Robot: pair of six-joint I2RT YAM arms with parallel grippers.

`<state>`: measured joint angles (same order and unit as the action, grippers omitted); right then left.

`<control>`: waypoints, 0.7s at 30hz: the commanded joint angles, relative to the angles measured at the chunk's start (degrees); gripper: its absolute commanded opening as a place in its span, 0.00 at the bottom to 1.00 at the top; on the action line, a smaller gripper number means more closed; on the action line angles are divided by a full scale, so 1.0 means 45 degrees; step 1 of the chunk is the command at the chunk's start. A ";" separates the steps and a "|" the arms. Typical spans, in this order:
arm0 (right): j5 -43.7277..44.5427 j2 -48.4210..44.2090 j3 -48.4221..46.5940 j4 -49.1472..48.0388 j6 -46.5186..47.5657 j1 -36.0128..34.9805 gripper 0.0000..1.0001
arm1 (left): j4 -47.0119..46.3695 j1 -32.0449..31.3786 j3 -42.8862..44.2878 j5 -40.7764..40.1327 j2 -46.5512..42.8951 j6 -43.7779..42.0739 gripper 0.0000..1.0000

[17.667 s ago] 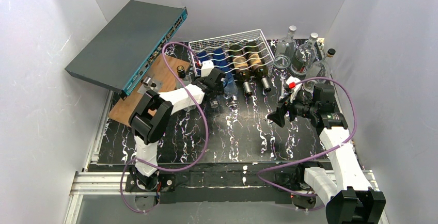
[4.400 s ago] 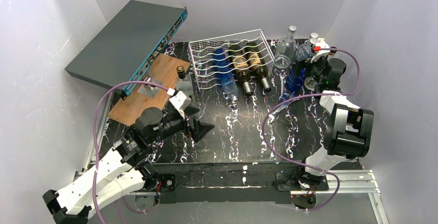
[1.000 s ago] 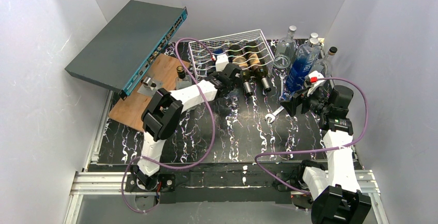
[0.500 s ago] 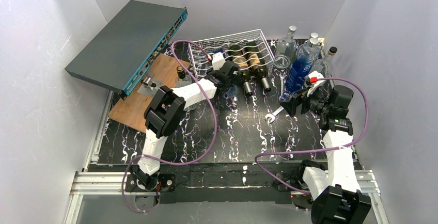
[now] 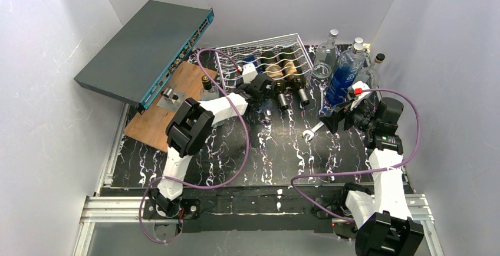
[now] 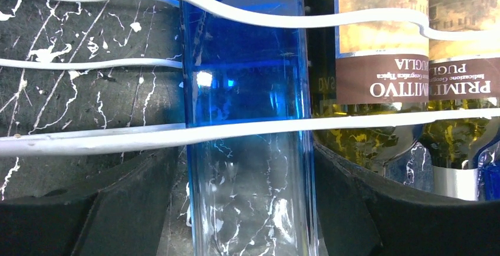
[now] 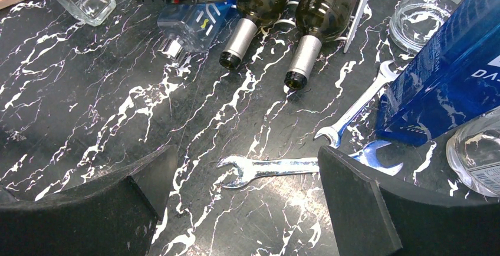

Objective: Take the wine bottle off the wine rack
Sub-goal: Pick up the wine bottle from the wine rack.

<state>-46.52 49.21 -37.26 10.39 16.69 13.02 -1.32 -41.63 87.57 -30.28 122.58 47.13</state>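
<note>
Black marbled bench (image 5: 265, 150) carries everything. Grey network switch (image 5: 141, 49) leans at far left, well apart from the job. White wine rack (image 5: 234, 51) sits at back centre w/ three bottles lying down, necks toward the arms. The blue bottle (image 6: 247, 91) lies in a cradle left of two labelled wine bottles (image 6: 383, 61), the nearer one just beside it. Left pincer (image 6: 243, 167) straddles the blue bottle's body, a finger each side, v. close. Can't tell if it's clamped or just short of contact. Right pincer (image 7: 243, 158) stands apart, empty, hovering over two wrenches (image 7: 265, 166) near the upright bottles (image 5: 345, 70).

Risks, as I judge:
- Rack wires run across the glass on the pincer's side, so a straight lift prob. snags and hauls the light rack up w/ it. Sliding it out neck-first looks safer.
- Slick flat-sided glass + wide grip = slip.
- The finger on the wine-bottle side sits tight by that neighbour and could drag it along.
</note>
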 commanded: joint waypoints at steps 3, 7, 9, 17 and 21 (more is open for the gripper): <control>-0.0211 -0.0188 0.0031 -0.0356 -0.0020 0.0037 0.98 | -0.0131 -0.0222 0.0232 -0.1056 0.0093 -0.0565 0.77; -0.0190 -0.0136 0.0026 -0.0356 -0.0022 0.0037 0.98 | -0.0151 -0.0208 0.0254 -0.0914 0.0270 -0.0348 0.77; -0.0200 -0.0140 0.0021 -0.0356 -0.0017 0.0037 0.98 | -0.0172 -0.0222 0.0251 -0.0888 0.0307 -0.0264 0.77; -0.0181 -0.0125 0.0031 -0.0356 -0.0017 0.0042 0.98 | -0.0231 -0.0210 0.0183 -0.0759 0.0391 -0.0052 0.68; -0.0182 -0.0126 0.0023 -0.0356 -0.0017 0.0037 0.98 | -0.0271 -0.0209 0.0118 -0.0723 0.0295 -0.0144 0.51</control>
<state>-46.52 49.21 -37.26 10.39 16.69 13.02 -3.05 -42.50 87.70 -31.31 124.44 46.92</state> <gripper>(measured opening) 0.983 0.600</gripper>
